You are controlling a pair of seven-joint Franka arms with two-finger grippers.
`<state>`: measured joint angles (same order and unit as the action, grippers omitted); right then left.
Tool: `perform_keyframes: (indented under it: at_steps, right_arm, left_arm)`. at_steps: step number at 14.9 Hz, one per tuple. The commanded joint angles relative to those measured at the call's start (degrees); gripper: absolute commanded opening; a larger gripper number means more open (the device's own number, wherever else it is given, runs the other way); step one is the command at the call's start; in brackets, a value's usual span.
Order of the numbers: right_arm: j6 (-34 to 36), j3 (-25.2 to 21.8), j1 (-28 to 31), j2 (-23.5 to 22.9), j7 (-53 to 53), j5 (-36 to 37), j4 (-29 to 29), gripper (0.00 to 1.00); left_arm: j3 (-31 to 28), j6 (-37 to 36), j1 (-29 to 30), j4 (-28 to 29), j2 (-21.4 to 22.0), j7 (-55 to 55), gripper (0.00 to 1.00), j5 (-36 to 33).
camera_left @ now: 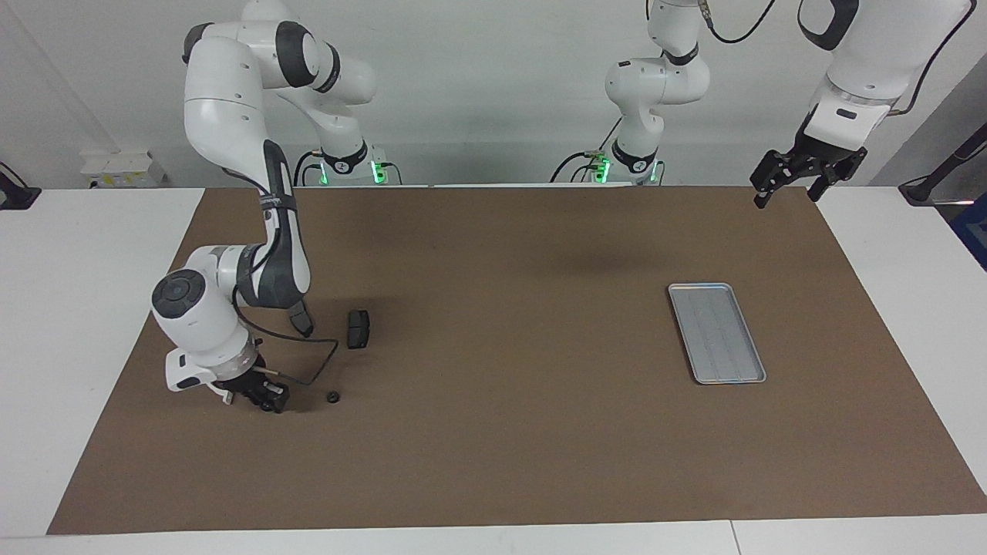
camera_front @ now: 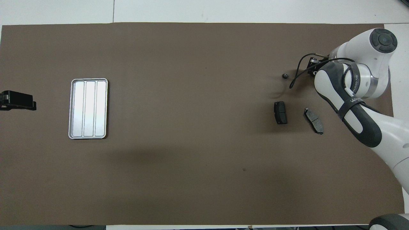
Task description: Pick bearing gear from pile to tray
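Bearing gear: a tiny black round piece [camera_left: 333, 398] lies lower left in the facing view, beside the low right gripper [camera_left: 270, 401], whose fingers cannot be judged. Left gripper [camera_left: 802, 181] hangs spread apart, upper right. Overhead view: ribbed silver tray [camera_front: 88, 109] at left; two flat dark brake pads [camera_front: 280, 112] at right; the right arm hides its gripper.

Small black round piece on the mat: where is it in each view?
Facing view: the small black round piece lies on the brown mat, farther from the robots than the brake pad.
Overhead view: it sits above that same pad.
Shared landmark: the brake pad.
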<state>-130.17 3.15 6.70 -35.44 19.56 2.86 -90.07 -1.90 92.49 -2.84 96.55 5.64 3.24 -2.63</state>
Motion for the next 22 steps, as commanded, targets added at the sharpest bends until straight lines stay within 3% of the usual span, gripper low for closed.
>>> perform_keyframes:
  at_steps: [1,4,5,8,11,13,17,22]
  right_arm:
    - [1.1,0.8,0.7,-1.2,0.8,-0.5,1.6,0.27]
    - [1.2,0.8,0.7,-1.2,0.1,-0.1,1.6,0.04]
    - [1.3,0.8,0.7,-1.2,-0.7,0.0,1.6,0.0]
    - [2.7,0.8,0.5,-0.8,-2.6,0.3,1.7,0.0]
    - [4.3,0.7,-0.1,0.0,-2.7,0.5,2.2,0.0]
    - [6.8,0.8,-0.4,1.0,-2.7,0.5,2.8,0.0]
    - [11.2,1.0,-1.2,4.4,-5.1,2.7,3.3,0.0]
    - [21.8,1.0,-1.4,12.1,-9.5,2.6,3.3,0.0]
  left_arm:
    - [-0.5,-0.6,-0.9,0.9,1.2,0.5,1.0,0.4]
    - [-0.4,-1.0,-0.9,1.1,1.7,0.4,1.0,0.4]
    - [-0.5,-1.1,-0.6,1.1,1.7,0.3,1.0,0.4]
    - [-0.5,-3.4,-0.8,1.4,2.1,1.5,1.0,0.4]
    - [-1.6,-10.5,0.4,1.5,3.4,9.3,1.0,0.2]
    - [-1.6,-10.6,0.9,1.7,3.8,9.3,1.0,0.2]
    - [-1.7,-12.5,1.9,1.7,4.6,9.2,1.0,0.1]
    - [-1.7,-12.1,2.2,4.6,6.2,10.3,1.0,0.1]
